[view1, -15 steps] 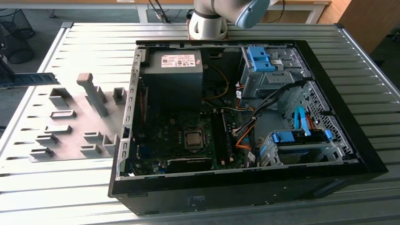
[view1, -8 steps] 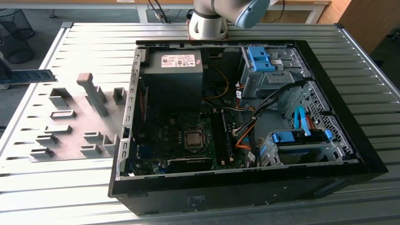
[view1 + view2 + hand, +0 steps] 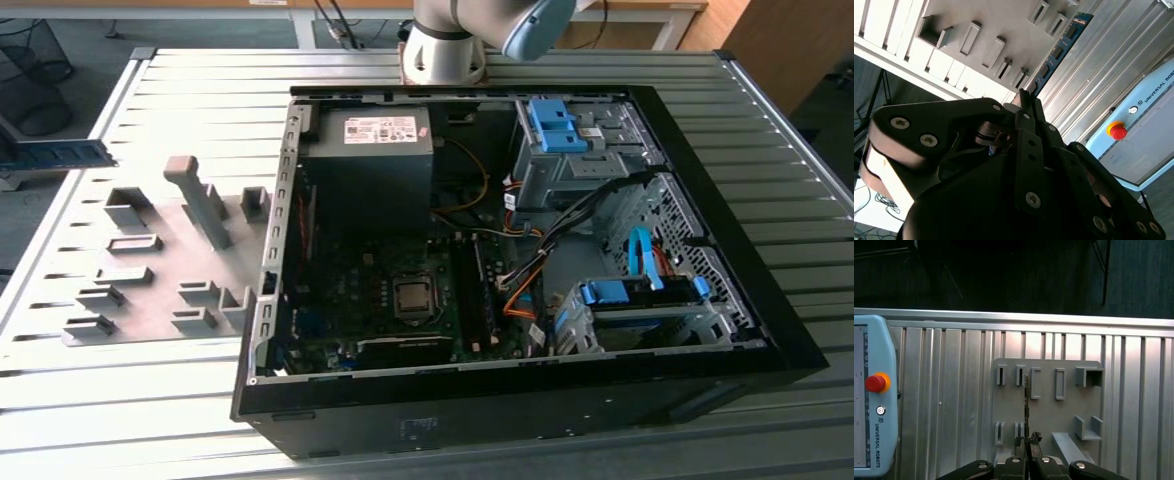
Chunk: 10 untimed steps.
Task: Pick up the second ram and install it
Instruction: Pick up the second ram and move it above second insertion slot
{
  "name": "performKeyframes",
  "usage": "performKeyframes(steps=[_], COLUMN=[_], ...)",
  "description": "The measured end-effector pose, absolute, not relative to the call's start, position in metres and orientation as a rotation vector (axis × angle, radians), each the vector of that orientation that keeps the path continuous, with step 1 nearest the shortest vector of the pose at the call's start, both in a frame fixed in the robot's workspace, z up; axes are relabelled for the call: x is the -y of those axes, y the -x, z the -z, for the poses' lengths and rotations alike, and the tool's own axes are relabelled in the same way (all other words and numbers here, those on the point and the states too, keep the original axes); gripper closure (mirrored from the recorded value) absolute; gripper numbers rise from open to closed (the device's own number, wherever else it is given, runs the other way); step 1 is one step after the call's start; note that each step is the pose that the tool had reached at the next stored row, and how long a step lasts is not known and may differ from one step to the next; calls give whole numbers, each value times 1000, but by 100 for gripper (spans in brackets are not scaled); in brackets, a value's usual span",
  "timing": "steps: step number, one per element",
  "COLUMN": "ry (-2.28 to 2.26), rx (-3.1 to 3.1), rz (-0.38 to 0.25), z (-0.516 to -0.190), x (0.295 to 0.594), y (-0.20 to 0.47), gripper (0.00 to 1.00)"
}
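Gripper (image 3: 1027, 441) is clamped on the second ram (image 3: 1027, 399), jaws closed flat against both faces of the stick at one end. In the first wrist view the ram shows edge-on as a thin dark line, poised above the grey fixture plate (image 3: 1049, 407) and clear of the plate's small upright holders. The second wrist view shows the same grip from the side: the gripper (image 3: 1026, 100) pinches the near end, and the blue-green board with its black chips (image 3: 1058, 50) runs out past the plate's edge over the ribbed metal table (image 3: 1104, 65). In the exterior view the ram (image 3: 60, 152) sits just off the plate (image 3: 147, 285) on the exterior view's left, raised and level. A teach pendant (image 3: 874, 395) lies on the table beside the plate. Judgement: the pick is done, with the stick out of its holder and carried. Installing is not done. The open computer case (image 3: 747, 340) stands on the plate's other side, its black memory slots (image 3: 477, 295) well apart from the ram. Cannot tell whether any slot is filled.
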State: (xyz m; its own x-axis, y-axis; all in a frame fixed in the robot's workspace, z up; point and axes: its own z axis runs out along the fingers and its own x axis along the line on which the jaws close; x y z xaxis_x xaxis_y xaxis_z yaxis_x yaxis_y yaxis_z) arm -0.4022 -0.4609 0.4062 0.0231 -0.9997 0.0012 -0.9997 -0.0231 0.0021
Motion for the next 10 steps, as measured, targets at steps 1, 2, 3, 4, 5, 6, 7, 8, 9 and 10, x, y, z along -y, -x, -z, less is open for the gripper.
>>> performKeyframes(steps=[1,2,3,4,5,6,7,8,9,10], ry=[-2245,-2245,-2245,-2245,-2245,-2245,-2245,-2245,-2245,-2245], rx=[2194,2194,2194,2194,2194,2195,2195,2195,2195,2195], rz=[1,1,1,1,1,1,1,1,1,1], z=[-408,-409,-411,-412,-413,-415,-416,-417,-417,-417], x=[461,461,461,461,461,461,461,461,461,461], y=[402,402,402,402,402,402,402,402,402,402], gripper=[86,86,86,86,86,86,86,86,86,86])
